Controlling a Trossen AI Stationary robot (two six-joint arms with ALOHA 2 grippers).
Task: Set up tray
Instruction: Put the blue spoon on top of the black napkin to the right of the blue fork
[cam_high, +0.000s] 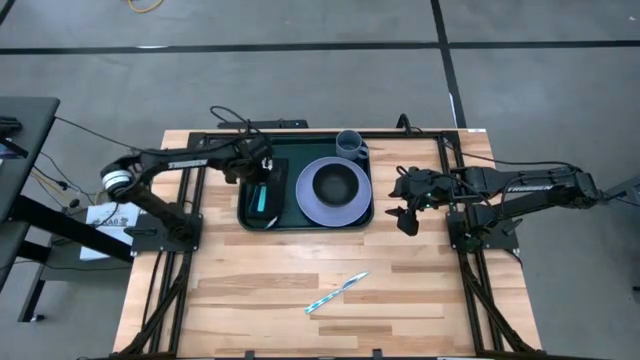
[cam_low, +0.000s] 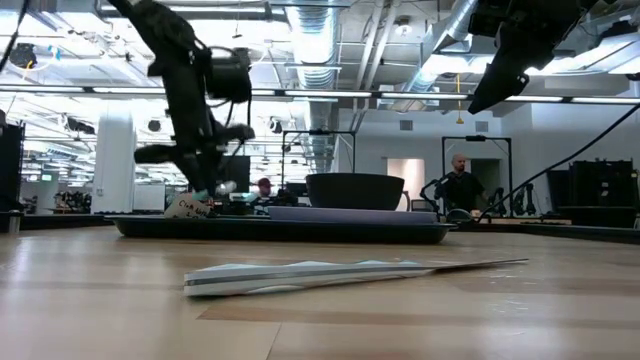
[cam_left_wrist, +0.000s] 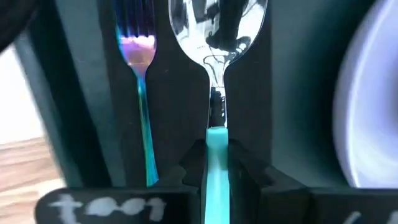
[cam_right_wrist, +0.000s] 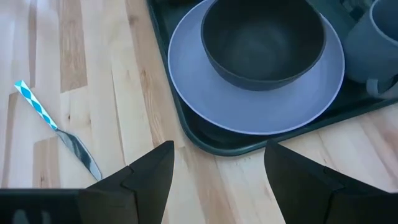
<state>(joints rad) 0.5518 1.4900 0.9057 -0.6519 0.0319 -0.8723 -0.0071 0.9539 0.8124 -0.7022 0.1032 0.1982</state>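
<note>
The dark green tray (cam_high: 300, 228) sits at the table's far middle. It carries a lavender plate (cam_high: 312, 208) with a dark bowl (cam_right_wrist: 261, 43) on it, a grey cup (cam_high: 350, 143) and a black napkin (cam_left_wrist: 180, 106) on its left part. An iridescent fork (cam_left_wrist: 142, 93) lies on the napkin. My left gripper (cam_left_wrist: 216, 155) reaches down over the napkin (cam_high: 258, 172) and is shut on a teal-handled spoon (cam_left_wrist: 217, 37). My right gripper (cam_right_wrist: 219, 152) hovers open just right of the tray (cam_high: 405, 215), touching nothing. My left gripper pinches the spoon's teal handle (cam_left_wrist: 216, 140) between its two fingers, close to where the handle meets the metal neck. The fingers come from above and lie across the handle. The spoon lies level along the napkin beside the fork; whether it rests there or is just off it I cannot tell.
A knife with a blue-and-white striped handle (cam_high: 337, 293) (cam_low: 340, 272) lies on the bare wood nearer the table's near edge, also seen low in front of the tray. Open tabletop surrounds it. People stand in the room beyond the table.
</note>
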